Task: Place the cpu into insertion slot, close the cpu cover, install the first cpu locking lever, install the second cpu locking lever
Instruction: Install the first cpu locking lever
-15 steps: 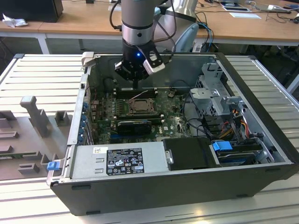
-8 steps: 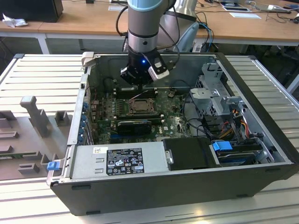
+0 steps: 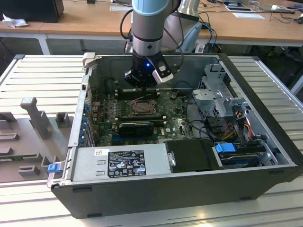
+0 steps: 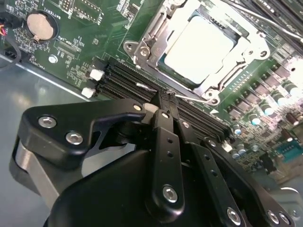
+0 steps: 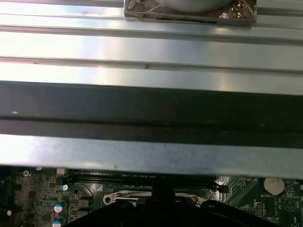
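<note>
My gripper [image 3: 143,84] hangs inside the open computer case, just behind the insertion slot [image 3: 132,113] on the green motherboard. In the second wrist view its black fingers [image 4: 163,118] stand pressed together, shut, with the tip [image 4: 165,97] at a thin silver locking lever rod [image 4: 191,98] along the socket's edge. I cannot tell whether it touches the rod. The cpu [image 4: 199,47], pale and flat, lies in the slot. The cpu cover [image 4: 152,33], a metal frame, lies down around it. The first wrist view shows the cover [image 5: 124,196] and socket beyond the gripper's dark body.
Long black memory slots [image 4: 125,78] run between the gripper and the socket. A coin battery [image 4: 39,24] sits on the board. The power supply [image 3: 118,163], a drive cage [image 3: 222,99] and cables [image 3: 189,113] crowd the case. The case wall [image 5: 151,109] is close by.
</note>
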You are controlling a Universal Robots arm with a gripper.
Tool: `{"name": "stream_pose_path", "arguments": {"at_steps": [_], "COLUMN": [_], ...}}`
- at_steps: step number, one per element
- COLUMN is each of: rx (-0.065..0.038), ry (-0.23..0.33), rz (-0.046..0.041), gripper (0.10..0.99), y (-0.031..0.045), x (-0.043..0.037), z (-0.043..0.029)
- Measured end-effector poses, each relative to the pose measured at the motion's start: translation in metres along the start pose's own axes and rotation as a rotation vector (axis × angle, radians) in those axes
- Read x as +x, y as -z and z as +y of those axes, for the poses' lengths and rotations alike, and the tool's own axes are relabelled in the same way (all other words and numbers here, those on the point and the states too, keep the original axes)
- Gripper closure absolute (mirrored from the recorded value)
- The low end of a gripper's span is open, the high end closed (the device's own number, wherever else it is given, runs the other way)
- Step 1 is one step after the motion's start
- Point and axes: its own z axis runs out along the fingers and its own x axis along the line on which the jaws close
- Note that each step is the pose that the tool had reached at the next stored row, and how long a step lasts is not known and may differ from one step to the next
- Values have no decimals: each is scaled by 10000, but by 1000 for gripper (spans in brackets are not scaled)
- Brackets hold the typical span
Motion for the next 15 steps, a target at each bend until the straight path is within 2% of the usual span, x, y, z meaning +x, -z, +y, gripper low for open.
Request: {"name": "stream_pose_path", "arguments": {"at_steps": [5,8,9,15], "rx": [4,73,136,166], "ry": [0,0,0,-8], "rz": [0,2,6,6], "gripper": [980,980,980,980], "y": [-56,-80,-87,-114], "x": [-39,-45,-46,-81], "z": [-3,7,13,38]}}
